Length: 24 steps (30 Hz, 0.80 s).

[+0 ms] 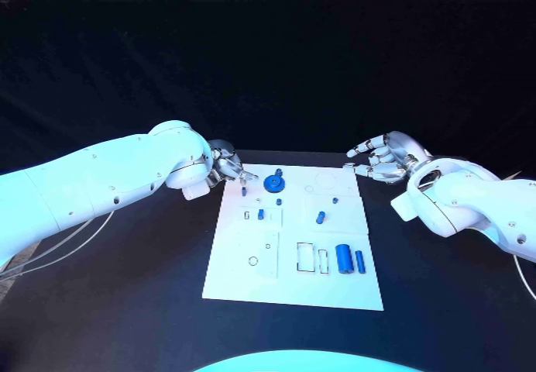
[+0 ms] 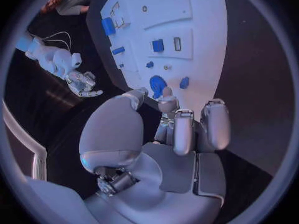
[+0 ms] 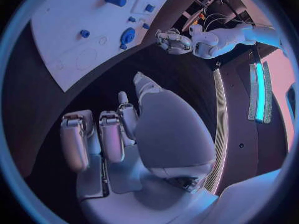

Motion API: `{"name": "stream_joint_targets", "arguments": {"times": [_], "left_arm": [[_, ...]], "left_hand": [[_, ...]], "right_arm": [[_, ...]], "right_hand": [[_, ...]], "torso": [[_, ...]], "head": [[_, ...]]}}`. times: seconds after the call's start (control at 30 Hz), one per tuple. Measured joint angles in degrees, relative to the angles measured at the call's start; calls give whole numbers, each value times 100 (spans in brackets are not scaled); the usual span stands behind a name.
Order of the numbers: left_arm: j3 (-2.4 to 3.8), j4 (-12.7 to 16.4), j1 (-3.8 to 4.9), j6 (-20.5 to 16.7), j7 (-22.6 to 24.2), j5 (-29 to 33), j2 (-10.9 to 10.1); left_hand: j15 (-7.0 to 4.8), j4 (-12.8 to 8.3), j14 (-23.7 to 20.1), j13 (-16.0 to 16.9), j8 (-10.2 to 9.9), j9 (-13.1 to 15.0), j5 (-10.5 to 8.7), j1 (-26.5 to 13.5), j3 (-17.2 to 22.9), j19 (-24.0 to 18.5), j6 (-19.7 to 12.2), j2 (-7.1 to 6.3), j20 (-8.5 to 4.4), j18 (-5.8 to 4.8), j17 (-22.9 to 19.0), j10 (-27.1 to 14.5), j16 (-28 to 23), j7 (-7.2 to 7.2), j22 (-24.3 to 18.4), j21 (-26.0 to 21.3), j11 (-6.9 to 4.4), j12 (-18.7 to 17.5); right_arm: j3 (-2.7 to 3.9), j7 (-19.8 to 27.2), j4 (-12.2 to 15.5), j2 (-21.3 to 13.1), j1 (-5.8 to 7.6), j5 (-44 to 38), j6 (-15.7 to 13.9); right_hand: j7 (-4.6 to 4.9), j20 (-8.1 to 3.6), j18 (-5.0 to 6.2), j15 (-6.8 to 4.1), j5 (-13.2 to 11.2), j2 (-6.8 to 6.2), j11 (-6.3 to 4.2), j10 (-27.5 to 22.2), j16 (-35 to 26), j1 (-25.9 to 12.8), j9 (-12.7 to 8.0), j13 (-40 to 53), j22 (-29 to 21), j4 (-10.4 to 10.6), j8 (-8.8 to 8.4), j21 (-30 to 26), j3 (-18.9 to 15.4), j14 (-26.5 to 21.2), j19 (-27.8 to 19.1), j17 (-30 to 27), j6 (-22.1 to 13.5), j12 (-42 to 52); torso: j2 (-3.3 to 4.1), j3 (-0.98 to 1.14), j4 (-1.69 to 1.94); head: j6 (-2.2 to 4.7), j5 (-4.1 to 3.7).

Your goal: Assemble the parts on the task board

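The main risk is a poor first contact: the left silver hand [image 1: 227, 168] sits at the upper left corner of the white rectangular task board [image 1: 293, 288], fingers curled inward over nothing in the left wrist view, and the small blue pieces nearby look light enough to be knocked flat or pushed off their marks if the fingers come in crooked. The round blue disc with its upright peg [image 1: 275, 183] stands closest, in the upper middle of the frame, just beside that hand. The two blue cylinders [image 1: 349, 259] lie side by side at the board's lower right, apart from both hands. The right silver hand [image 1: 379, 157] hovers at the upper right corner, fingers loosely spread and empty.
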Motion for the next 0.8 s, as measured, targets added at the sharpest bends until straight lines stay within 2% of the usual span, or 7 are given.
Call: {"name": "stream_joint_targets", "arguments": {"times": [0.27, 0.53, 0.8], "left_arm": [[1, -547, 33, 103, 37, -156, 262], [-90, -1049, 36, 302, 69, -373, 542], [-142, -1365, 29, 463, 107, -518, 701]], "left_hand": [[0, 15, 0, -101, -24, -32, 0, 0, -16, -28, -20, 0, 11, 0, 0, -81, -23, 20, -40, -33, 39, -98], [41, -1, 0, -214, -90, -75, 2, 0, -64, -97, -41, 0, 40, 1, 5, -173, -50, 41, -107, -66, 51, -186], [41, 15, 0, -244, -112, -114, 2, -2, -127, -97, -41, 2, 40, 1, 4, -194, -50, 41, -117, -82, 71, -214]], "right_arm": [[0, 5, -7, 6, -1, 2, 0], [0, 11, -8, 16, -1, 2, 0], [0, 15, -6, 18, -1, 3, 0]], "right_hand": [[0, 0, 0, 0, 0, 0, 0, 0, 0, 0, 0, 0, -1, 0, 0, 0, 0, 0, 0, 0, 0, 0], [0, 0, 0, 0, 0, 0, 0, 0, 0, 0, 0, -1, -1, 0, 0, 0, 0, 0, 0, 0, 0, 0], [0, 0, 0, 0, 0, 0, 0, 0, 0, 0, 0, -1, -2, 0, 0, 0, 0, 0, 0, 0, 0, 0]], "torso": [[9, 3, -5], [12, 1, -10], [16, -4, -11]], "head": [[29, 18], [31, 27], [17, 32]]}}
